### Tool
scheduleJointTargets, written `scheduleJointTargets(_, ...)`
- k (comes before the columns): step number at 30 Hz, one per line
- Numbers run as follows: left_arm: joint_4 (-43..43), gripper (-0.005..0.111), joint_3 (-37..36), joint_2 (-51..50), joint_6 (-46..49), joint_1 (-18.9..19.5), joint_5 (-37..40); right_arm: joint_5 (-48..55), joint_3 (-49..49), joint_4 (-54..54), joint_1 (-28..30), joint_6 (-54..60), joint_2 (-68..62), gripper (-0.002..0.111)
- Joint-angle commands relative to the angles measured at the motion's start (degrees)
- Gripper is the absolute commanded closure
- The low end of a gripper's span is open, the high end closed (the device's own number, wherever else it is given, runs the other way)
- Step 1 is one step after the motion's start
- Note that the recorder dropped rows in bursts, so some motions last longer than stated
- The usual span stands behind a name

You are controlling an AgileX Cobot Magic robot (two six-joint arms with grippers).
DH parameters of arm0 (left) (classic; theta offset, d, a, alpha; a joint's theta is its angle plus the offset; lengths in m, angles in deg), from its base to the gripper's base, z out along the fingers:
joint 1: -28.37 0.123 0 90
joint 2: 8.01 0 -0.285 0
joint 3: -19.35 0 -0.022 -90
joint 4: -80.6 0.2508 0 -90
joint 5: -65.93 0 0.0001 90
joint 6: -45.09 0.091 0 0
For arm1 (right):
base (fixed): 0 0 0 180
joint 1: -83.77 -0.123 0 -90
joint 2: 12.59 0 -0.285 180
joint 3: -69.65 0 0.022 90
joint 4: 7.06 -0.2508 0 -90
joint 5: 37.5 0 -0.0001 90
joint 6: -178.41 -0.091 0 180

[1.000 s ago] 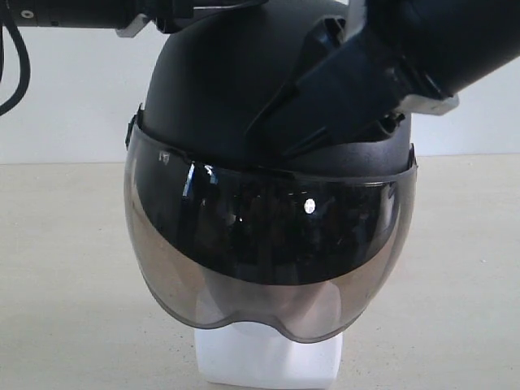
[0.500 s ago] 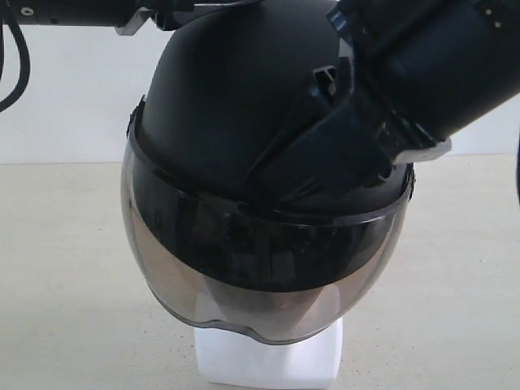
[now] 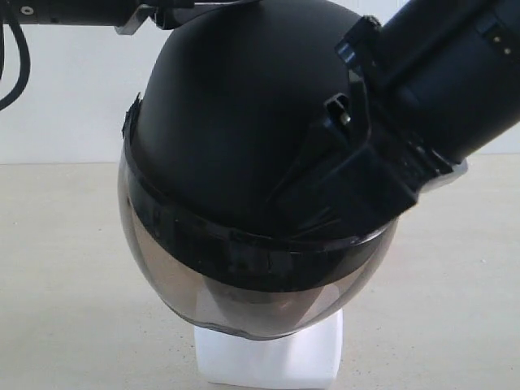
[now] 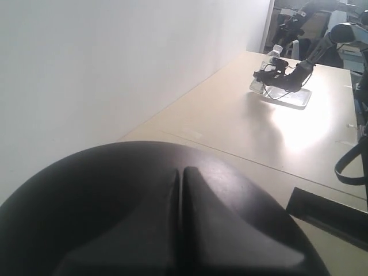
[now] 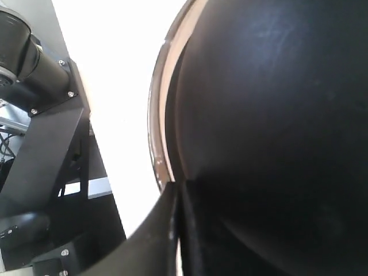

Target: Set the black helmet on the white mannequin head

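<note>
Black helmet (image 3: 219, 122) seated over the white mannequin head (image 3: 268, 364), tilted, its visor (image 3: 175, 272) covering the face. Only the head's blocky base shows, standing on the tabletop (image 3: 65, 284). Right tool (image 3: 284, 203), fingers closed together on nothing, lies against the shell just above the visor. Left tool (image 4: 181, 195), likewise closed and empty, is near the helmet's top.

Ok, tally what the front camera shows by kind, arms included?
black helmet: 1
white mannequin head, mostly hidden under the helmet: 1
robot arms: 2 (left arm, right arm)
Total: 4
</note>
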Motion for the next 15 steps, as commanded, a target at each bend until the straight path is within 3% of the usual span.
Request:
scheduleJointTargets(1, 1.4, 0.102, -0.25, -0.3, -0.74, -0.16, 1.73, -2.23, -1.0, 2.93, 0.2, 0.19, 0.87, 0.108)
scheduleJointTargets(4, 1.4, 0.102, -0.25, 1.25, -0.74, -0.16, 3.01, -8.32, -1.86, 11.22, 0.2, -6.93, 5.69, 0.108)
scheduleJointTargets(7, 1.4, 0.102, -0.25, 4.14, -0.74, 0.75, 4.02, -10.3, -1.86, 36.71, 0.2, -27.85, 11.69, 0.108)
scheduleJointTargets(10, 1.4, 0.102, -1.21, 6.1, -4.49, 6.19, 3.64, -5.22, -1.86, 58.76, 0.2, -48.71, 15.93, 0.108)
scheduleJointTargets(15, 1.4, 0.102, -8.79, 7.75, -4.6, 13.42, -0.07, -8.61, 6.69, 62.45, 0.2, -51.92, 17.48, 0.108)
